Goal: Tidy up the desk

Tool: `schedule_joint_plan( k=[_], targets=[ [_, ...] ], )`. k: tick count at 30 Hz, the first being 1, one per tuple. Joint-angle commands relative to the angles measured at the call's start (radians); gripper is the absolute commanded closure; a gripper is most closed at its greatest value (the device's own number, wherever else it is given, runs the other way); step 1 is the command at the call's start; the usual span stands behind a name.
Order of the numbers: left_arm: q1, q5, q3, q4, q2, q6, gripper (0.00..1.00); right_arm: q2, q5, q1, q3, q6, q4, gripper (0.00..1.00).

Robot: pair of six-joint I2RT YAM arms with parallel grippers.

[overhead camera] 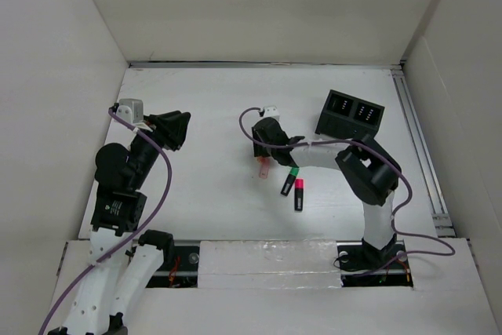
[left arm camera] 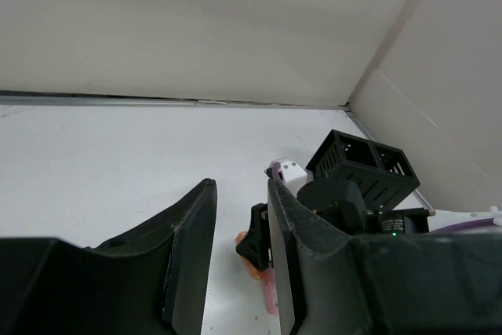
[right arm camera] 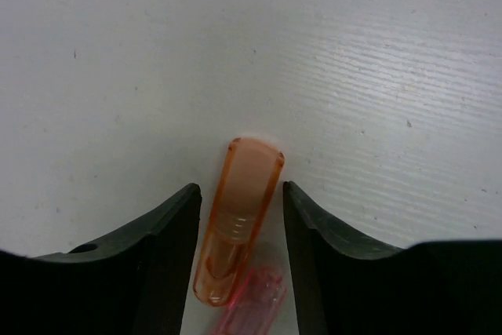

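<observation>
Black organizer box (overhead camera: 350, 114), two compartments, far right. Near-left of it lie two dark highlighters, close together: green-capped highlighter (overhead camera: 289, 182) and pink-capped highlighter (overhead camera: 299, 195). Just left of them is an orange translucent highlighter (right arm camera: 238, 221), lying flat, with a pink translucent piece (right arm camera: 255, 307) at one end. Metal rail (overhead camera: 420, 147) runs along the right edge.

I count one black organizer (overhead camera: 351, 115), with two compartments, toward the far right corner of the desk (overhead camera: 196, 115). Two black markers lie side by side near the desk's middle: one green-tipped marker (overhead camera: 289, 181) and one pink-tipped marker (overhead camera: 299, 194). Just left of them are two clear plastic things: one orange marker (right arm camera: 239, 217) and one pink piece (right arm camera: 255, 307).
</observation>
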Motion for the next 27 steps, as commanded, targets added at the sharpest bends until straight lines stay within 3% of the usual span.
schedule_joint_plan(
  k=[1,4,5,6,9,15,18,19,27],
  targets=[
    [-0.001,0.016,-0.01,0.043,-0.01,0.005,0.71,0.028,0.072,0.015,0.092,-0.016,-0.053,0.5],
    [-0.001,0.014,-0.007,0.044,-0.018,0.007,0.71,0.05,0.069,0.025,0.097,-0.016,-0.056,0.6],
    [-0.001,0.017,-0.01,0.047,-0.021,0.007,0.71,0.048,0.069,0.025,0.087,-0.002,-0.056,0.71],
    [-0.001,0.017,-0.008,0.046,-0.021,0.007,0.71,0.044,0.069,0.025,0.076,0.006,-0.054,0.76],
    [-0.001,0.022,-0.007,0.046,-0.018,0.007,0.71,0.024,0.054,0.025,0.068,0.009,-0.019,0.82],
    [-0.001,0.013,-0.007,0.042,-0.021,0.01,0.71,-0.249,0.028,-0.061,-0.024,0.015,0.143,0.84],
    [-0.001,0.01,-0.01,0.046,-0.023,0.007,0.71,-0.408,0.081,-0.165,-0.094,0.027,0.15,0.86],
    [-0.001,0.016,-0.01,0.044,-0.018,0.004,0.71,-0.48,0.092,-0.264,-0.143,0.047,0.15,0.86],
    [-0.001,0.031,-0.007,0.046,-0.011,0.005,0.71,-0.628,0.204,-0.521,-0.262,0.075,0.073,0.85]
  ],
)
